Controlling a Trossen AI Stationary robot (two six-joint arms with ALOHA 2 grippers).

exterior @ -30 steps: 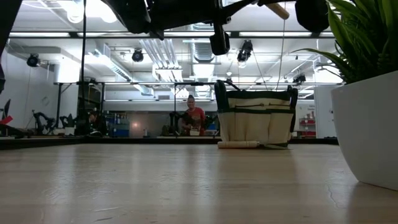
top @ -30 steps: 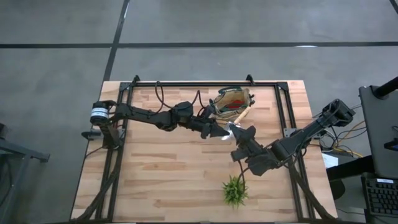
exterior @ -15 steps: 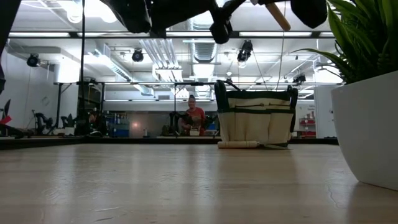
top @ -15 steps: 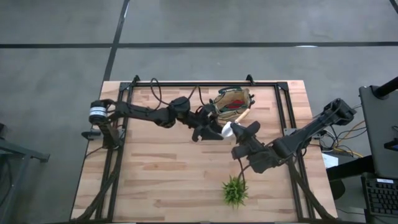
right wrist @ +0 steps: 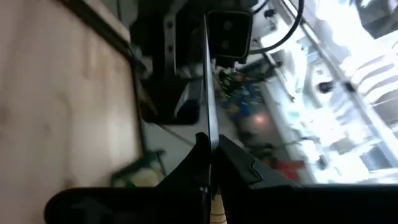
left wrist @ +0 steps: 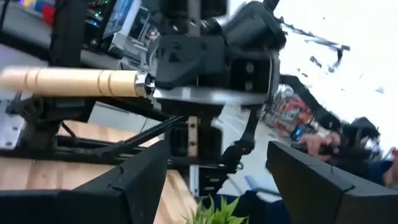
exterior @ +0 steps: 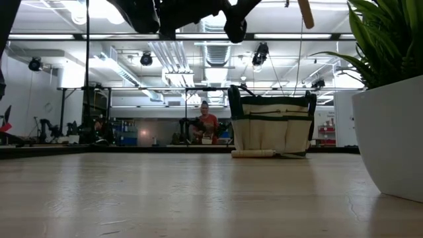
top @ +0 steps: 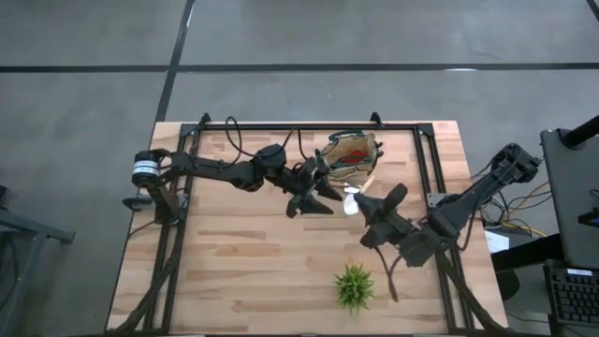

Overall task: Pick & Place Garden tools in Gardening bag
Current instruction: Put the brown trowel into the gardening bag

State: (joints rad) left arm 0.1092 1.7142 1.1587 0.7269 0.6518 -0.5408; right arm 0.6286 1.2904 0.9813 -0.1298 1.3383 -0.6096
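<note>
My right gripper (top: 359, 202) is shut on the wooden-handled metal trowel (top: 352, 198), held high above the table's middle, just near of the gardening bag (top: 348, 153). The tan bag with green trim stands at the far edge and holds a red-and-black item (top: 348, 160). In the low view only the trowel's handle (exterior: 305, 12) shows, above the bag (exterior: 271, 125). My left gripper (top: 321, 195) stands open just left of the trowel, with nothing between its fingers (left wrist: 140, 180). My right gripper pinches the trowel's metal blade (right wrist: 209, 118) between its two fingers; the blade shows edge-on between them. The fingers come about level from the table's near right. The wooden handle (left wrist: 68, 82) sticks out sideways toward the bag, and the whole trowel is lifted clear.
A spiky green plant (top: 354, 286) in a white pot (exterior: 390, 132) stands near the front edge, under the right arm. A pale rod-shaped thing (exterior: 254, 153) lies at the bag's foot. A black frame (top: 281, 126) runs round the tabletop. People sit in the room behind.
My left gripper has opened and let go of the trowel, rolling as it drew back slightly toward the table's left. My right gripper, still shut on the blade, has rolled and moved up and toward the right edge, so the handle has swung and its free end tips lower.
</note>
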